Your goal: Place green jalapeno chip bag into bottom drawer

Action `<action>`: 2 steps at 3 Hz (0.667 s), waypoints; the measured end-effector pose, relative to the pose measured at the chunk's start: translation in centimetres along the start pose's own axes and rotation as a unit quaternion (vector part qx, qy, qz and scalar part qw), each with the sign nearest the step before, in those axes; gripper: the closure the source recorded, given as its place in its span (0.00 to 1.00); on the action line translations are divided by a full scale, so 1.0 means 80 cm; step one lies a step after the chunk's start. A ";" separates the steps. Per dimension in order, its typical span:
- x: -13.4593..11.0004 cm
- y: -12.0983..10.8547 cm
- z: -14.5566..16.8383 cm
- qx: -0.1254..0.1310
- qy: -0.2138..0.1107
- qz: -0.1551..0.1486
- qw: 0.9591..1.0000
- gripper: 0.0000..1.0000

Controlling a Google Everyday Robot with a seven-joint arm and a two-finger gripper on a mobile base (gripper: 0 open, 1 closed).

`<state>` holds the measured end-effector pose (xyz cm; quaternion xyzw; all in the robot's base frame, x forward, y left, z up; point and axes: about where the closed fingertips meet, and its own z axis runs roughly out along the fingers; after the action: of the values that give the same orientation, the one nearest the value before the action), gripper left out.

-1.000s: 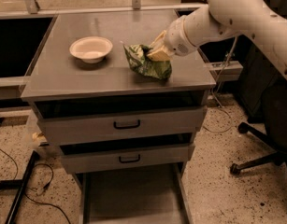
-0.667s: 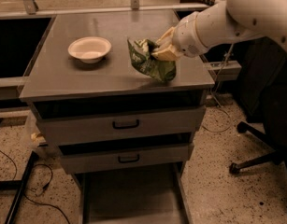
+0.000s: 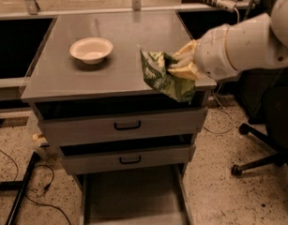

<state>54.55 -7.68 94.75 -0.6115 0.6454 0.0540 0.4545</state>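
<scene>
Black strut [image 3: 22, 189], one, lies slanted on the speckled floor [image 3: 218, 182] at far left. Next to it stands the grey metal bench [image 3: 64, 78], with a flat, smooth, matt top.

Count on the bench top:
- One white bowl [image 3: 91, 49], round and shallow, resting left of centre, well apart from the bag.
- One green jalapeno chip bag [image 3: 163, 75], crumpled shiny foil in dark and light green with whitish patches, at the front right corner. Its lower corner hangs past the front edge. Contact with the top cannot be determined.

Below the top are two grey drawer fronts, upper [image 3: 87, 128] and lower [image 3: 87, 162], each rectangular with one black handle. Under these, one bottom drawer [image 3: 129, 196] is pulled out; it is a wide shallow grey tray with a flat floor and thin side rails. The bag is not in it.

One gripper [image 3: 183, 65], with tan fingers, is clamped closed on the right side of the bag, above the bench's right edge. One white, smooth, rounded arm [image 3: 246, 43] extends from it to the right border. One black chair base [image 3: 258, 163] with casters stands on the floor at right.
</scene>
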 end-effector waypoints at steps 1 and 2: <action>0.028 0.066 -0.003 -0.010 0.021 0.029 0.999 1.00; 0.071 0.133 0.026 -0.042 0.041 0.075 0.995 1.00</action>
<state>47.60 -7.96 84.66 -0.5818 0.7045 0.0901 0.3963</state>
